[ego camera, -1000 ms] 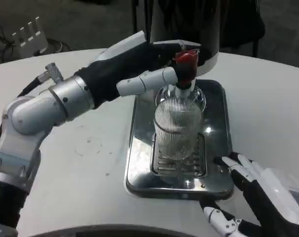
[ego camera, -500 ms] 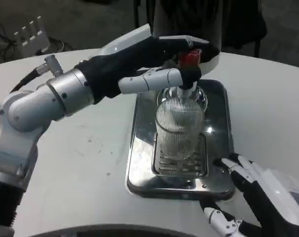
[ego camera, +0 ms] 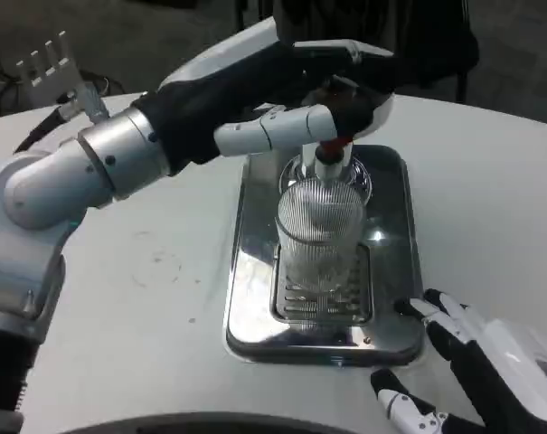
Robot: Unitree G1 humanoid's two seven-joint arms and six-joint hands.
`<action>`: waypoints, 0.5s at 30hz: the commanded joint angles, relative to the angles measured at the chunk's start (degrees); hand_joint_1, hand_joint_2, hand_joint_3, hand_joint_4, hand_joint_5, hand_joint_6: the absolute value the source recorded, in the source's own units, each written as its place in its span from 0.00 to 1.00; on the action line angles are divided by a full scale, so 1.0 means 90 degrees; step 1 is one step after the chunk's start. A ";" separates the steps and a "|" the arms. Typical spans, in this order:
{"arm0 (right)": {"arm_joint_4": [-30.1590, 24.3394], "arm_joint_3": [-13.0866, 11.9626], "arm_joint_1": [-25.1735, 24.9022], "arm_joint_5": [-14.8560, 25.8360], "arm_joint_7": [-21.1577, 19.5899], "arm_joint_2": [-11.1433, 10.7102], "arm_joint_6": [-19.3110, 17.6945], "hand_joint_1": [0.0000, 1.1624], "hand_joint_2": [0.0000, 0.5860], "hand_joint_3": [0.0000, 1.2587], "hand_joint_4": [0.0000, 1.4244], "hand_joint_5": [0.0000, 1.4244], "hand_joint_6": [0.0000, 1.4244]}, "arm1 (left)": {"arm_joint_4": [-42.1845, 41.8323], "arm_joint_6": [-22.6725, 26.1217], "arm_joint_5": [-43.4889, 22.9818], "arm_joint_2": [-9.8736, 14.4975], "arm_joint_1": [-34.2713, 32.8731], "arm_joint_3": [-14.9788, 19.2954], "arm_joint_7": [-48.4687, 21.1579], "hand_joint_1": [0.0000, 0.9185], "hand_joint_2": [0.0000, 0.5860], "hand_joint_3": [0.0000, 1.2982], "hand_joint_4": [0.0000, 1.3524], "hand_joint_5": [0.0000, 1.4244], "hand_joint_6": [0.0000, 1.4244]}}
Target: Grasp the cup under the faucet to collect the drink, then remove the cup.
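Nearest me, bottom right: my right hand [ego camera: 476, 375], white back, black and white fingers spread apart, nothing in it. It hovers above the white round table [ego camera: 146, 298] just beside the front right corner of the shiny rectangular steel drip tray [ego camera: 255, 262]; can't tell if the fingertips [ego camera: 416, 306] are touching the tray's rim.

The tray lies lengthwise away from me, w/ a slotted grate [ego camera: 323, 294] set in its near half. On that grate stands the clear ribbed glass cup [ego camera: 321, 237], upright, right under the faucet. Neither of my hands is on the cup. Can't tell whether there's liquid inside; the ribbing blurs it.

Just above the cup's mouth: the faucet's silver spout [ego camera: 327, 161], w/ a red handle piece [ego camera: 338, 137] partly covered by my fingers.

My left hand [ego camera: 296, 90] comes in from the left, silver forearm [ego camera: 83, 172] crossing over the table, black wrist section, white back up. The fingers are spread open over the faucet handle at the top: one white finger [ego camera: 273, 131] runs across in front of the spout, the dark ones wrap over the top of the handle.

Behind it, far edge: the dark body of the drink dispenser [ego camera: 372, 27], top cut off by the frame. Far left past the table edge, a small white pronged object [ego camera: 47, 59] on the floor, too small to identify.
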 commanded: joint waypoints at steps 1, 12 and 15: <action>-0.0163 -0.0057 0.0155 0.0088 -0.0097 0.0101 0.0025 0.24 0.76 0.10 0.00 0.00 0.03 | 0.0027 -0.0038 0.0060 -0.0051 0.0014 -0.0190 -0.0149 0.00 0.17 0.21 0.17 0.21 0.30; -0.0148 -0.0076 0.0116 0.0174 -0.0064 0.0118 0.0070 0.25 0.76 0.10 0.00 0.00 0.04 | 0.0122 -0.0584 0.0235 -0.0087 0.0309 -0.0251 0.0074 0.00 0.17 0.19 0.13 0.16 0.26; -0.0137 -0.0060 0.0101 0.0174 -0.0047 0.0133 0.0110 0.25 0.76 0.10 0.00 0.00 0.04 | 0.0169 -0.0902 0.0350 -0.0056 0.0394 -0.0241 0.0201 0.00 0.18 0.16 0.09 0.12 0.23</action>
